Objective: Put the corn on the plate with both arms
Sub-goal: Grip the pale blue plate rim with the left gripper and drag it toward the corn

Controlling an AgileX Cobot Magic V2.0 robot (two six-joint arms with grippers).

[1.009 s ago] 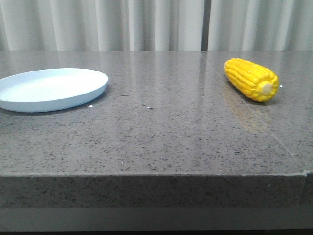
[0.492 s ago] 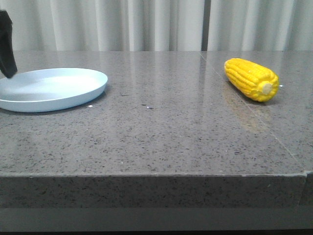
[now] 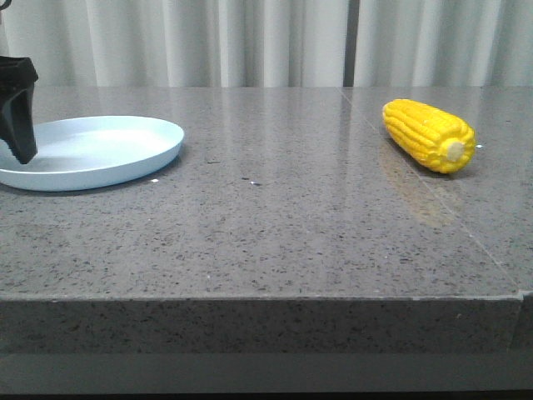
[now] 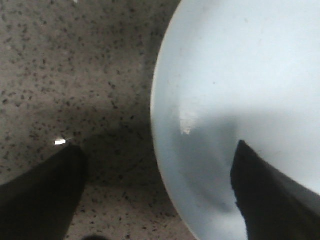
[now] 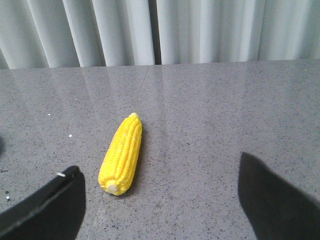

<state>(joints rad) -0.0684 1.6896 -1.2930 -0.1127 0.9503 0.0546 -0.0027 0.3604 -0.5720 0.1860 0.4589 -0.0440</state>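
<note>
The pale blue plate [image 3: 100,150] lies at the table's left, and the yellow corn [image 3: 429,133] lies at the right with its pale stub toward the front. A dark finger [image 3: 18,108] of my left gripper shows at the plate's left edge. In the left wrist view, my left gripper [image 4: 157,175] is open and straddles the plate's rim [image 4: 156,125], one finger over the table and one over the plate. My right gripper [image 5: 160,195] is open and empty, with the corn [image 5: 122,152] lying on the table just ahead of it and untouched.
The grey speckled stone table [image 3: 275,225] has a front edge [image 3: 266,298] near the camera and a thin seam [image 3: 433,196] running under the corn's side. White curtains [image 3: 275,42] hang behind the table.
My left gripper has come into the front view from the left and dropped lower at the plate's left rim. The corn and the plate have not moved.
</note>
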